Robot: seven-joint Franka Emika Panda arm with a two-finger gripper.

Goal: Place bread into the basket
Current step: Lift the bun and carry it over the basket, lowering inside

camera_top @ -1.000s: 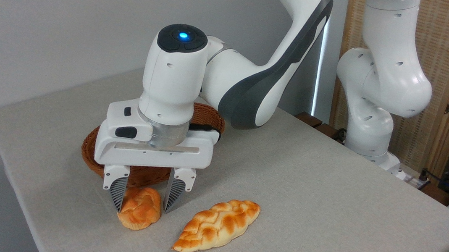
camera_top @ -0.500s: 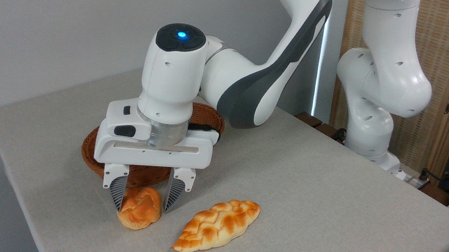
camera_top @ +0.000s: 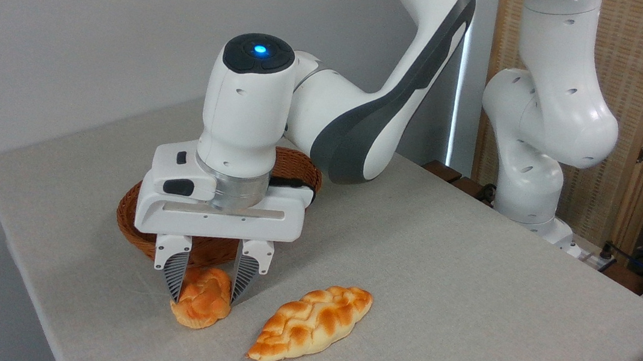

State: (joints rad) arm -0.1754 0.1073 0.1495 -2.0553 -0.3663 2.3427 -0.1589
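The desk (camera_top: 466,294) has a dull grey cloth. The basket (camera_top: 129,225) is rough woven wicker. The arm (camera_top: 364,125) is smooth, shiny white plastic.

A table (camera_top: 436,290) covered in pale grey cloth is carrying three things. A woven wicker basket (camera_top: 131,225) is sitting toward the left side. A small knotted bun (camera_top: 201,307) is resting on the cloth at the basket's 6 o'clock, just beside it. A longer braided loaf (camera_top: 311,323) is lying at the bun's 3 o'clock, apart from it.
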